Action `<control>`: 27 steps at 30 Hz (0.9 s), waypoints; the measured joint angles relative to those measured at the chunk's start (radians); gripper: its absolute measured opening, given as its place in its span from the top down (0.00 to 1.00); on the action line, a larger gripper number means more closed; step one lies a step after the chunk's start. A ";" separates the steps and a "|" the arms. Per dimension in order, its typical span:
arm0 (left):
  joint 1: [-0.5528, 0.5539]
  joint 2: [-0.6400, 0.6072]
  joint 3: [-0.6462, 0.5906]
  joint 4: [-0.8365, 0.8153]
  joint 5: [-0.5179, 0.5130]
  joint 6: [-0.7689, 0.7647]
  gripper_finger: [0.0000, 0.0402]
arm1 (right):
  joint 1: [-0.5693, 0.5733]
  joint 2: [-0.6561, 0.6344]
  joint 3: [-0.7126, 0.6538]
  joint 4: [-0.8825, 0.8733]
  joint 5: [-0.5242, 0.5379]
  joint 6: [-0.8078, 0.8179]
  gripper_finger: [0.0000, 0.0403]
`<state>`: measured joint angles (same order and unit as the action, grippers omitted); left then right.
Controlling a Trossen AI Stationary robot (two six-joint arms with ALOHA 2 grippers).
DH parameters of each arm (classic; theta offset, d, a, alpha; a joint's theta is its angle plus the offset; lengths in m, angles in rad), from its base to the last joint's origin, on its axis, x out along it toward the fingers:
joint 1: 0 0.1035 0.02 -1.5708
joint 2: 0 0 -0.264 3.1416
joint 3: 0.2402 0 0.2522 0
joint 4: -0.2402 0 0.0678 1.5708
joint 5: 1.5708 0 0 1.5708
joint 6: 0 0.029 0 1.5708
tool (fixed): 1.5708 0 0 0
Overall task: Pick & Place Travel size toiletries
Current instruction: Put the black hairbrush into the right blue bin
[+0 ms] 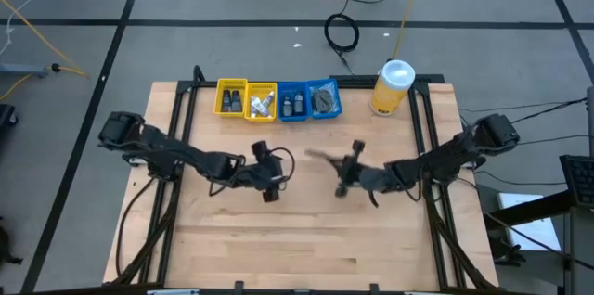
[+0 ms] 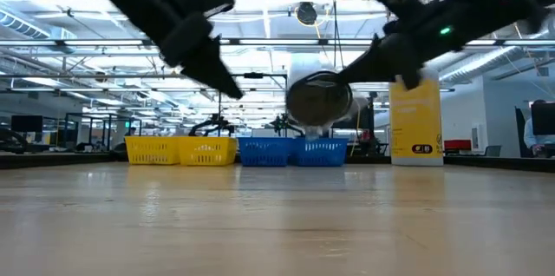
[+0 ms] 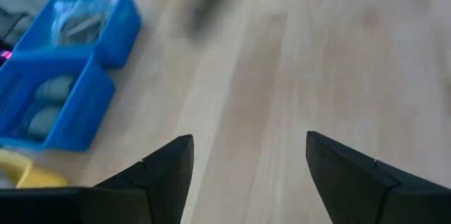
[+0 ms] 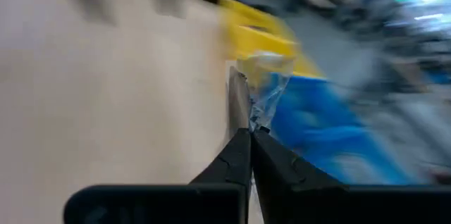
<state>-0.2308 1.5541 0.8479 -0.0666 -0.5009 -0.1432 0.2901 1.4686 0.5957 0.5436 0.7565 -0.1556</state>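
My right gripper [image 1: 340,173] hangs over the middle of the table, shut on a round, dark, flat packet [image 2: 318,100] with a clear wrapper; the right wrist view shows this packet edge-on [image 4: 248,97]. To its left, my left gripper [image 1: 277,176] stands open above the bare wood, nothing between its fingers [image 3: 248,157]. Further toiletries lie in a row of two yellow bins [image 1: 246,100] and two blue bins [image 1: 309,100] at the table's far edge; small dark bottles show in a blue bin [image 3: 53,104]. My right gripper pinches the flat packet by its rim [image 4: 243,115] between the two shut fingers [image 4: 239,155]. The fingers come nearly level from the table's right side. The packet stands on edge, its round face toward the table's near side, lifted clear of the table.
A large yellow canister with a white lid [image 1: 393,86] stands at the far right, beside the blue bins. The near half of the wooden table [image 1: 306,249] is bare. Black frame rails run along the table's left and right sides.
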 joint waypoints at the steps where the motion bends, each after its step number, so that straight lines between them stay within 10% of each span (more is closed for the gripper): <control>1: -0.001 -0.001 -0.014 -0.004 -0.018 -0.015 0.33 | -0.029 -0.008 0.000 0.000 0.042 -0.058 1.00; 15: -0.007 0.043 -0.225 0.359 -0.033 -0.062 0.37 | -0.571 0.082 0.172 -0.050 -0.088 -0.517 1.00; 27: -0.006 0.042 -0.226 0.368 -0.033 -0.062 0.36 | -0.662 0.334 0.273 -0.044 -0.074 -0.634 0.98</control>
<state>-0.2371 1.5963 0.6224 0.3016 -0.5339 -0.2050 -0.3715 1.8022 0.8687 0.4994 0.6825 -0.7901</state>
